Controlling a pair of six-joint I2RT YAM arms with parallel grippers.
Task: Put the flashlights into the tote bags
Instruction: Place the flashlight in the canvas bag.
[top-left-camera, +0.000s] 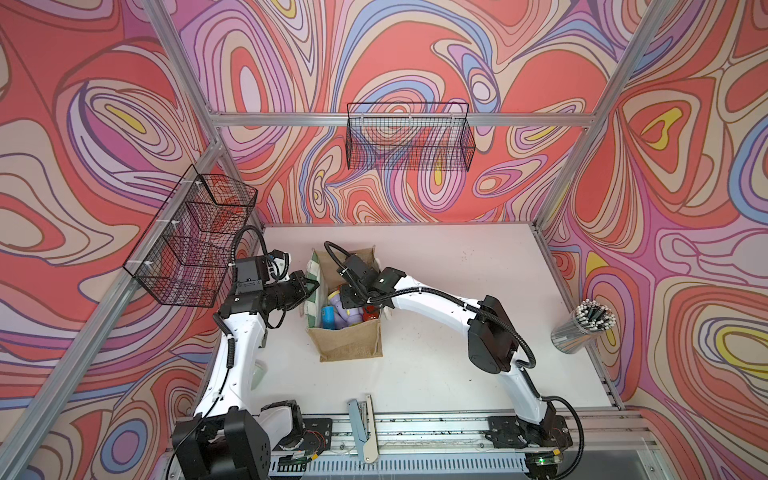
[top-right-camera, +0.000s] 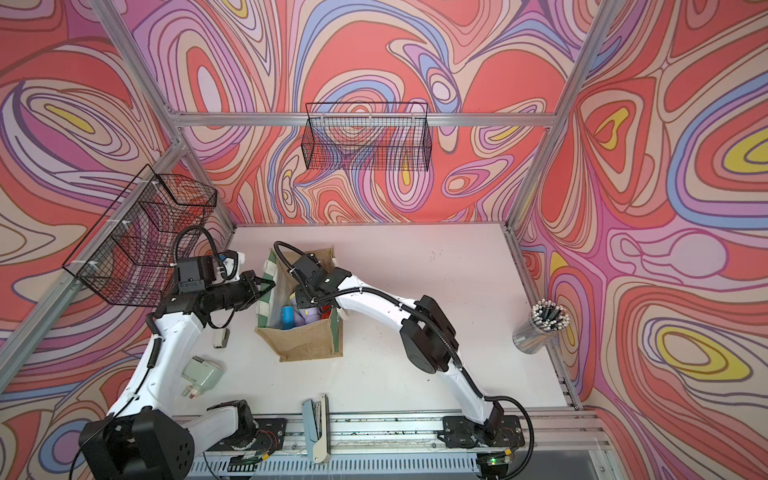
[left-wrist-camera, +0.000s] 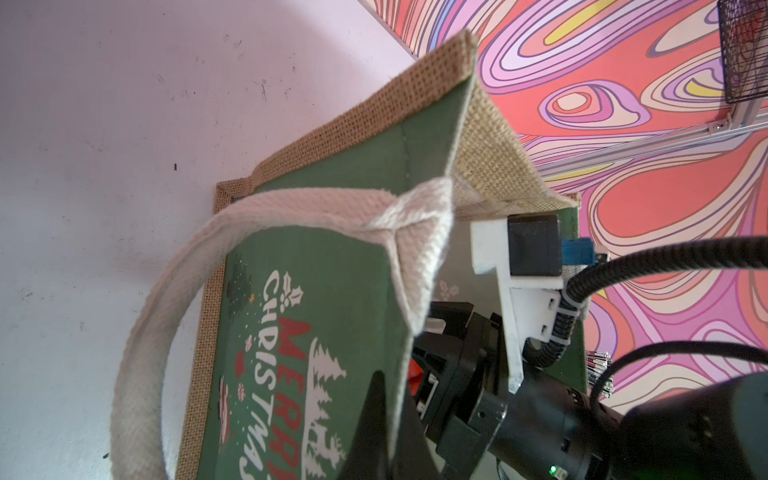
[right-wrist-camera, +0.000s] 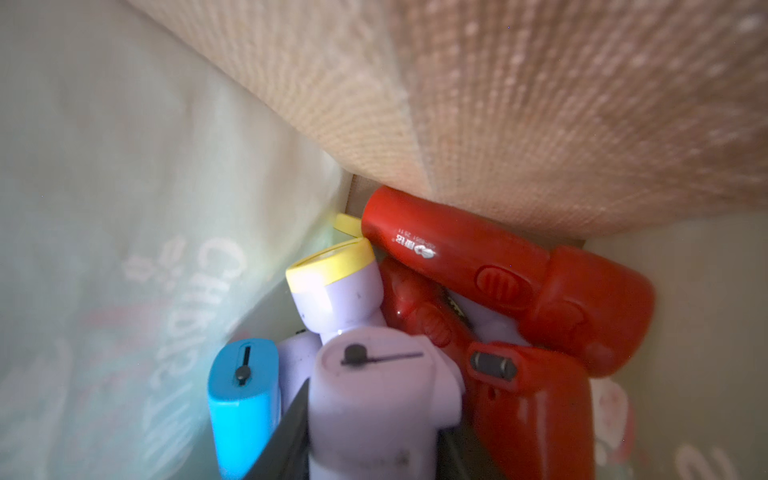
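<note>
White table (top-left-camera: 457, 291), swirly pink-red walls (top-left-camera: 415, 54). A jute bag (top-left-camera: 349, 345) stands on the table with flashlights (top-left-camera: 347, 313) heaped inside. Wire baskets (top-left-camera: 409, 137) hang beyond and left of the bag, and a stapler (top-left-camera: 359, 419) lies before it. The left pincer (top-left-camera: 312, 284) is pressed together on the bag's side rim. The right pincer (right-wrist-camera: 372, 432) is inside the bag, its fingers flanking a lilac flashlight (right-wrist-camera: 374, 386); I cannot tell whether it grips.
</note>
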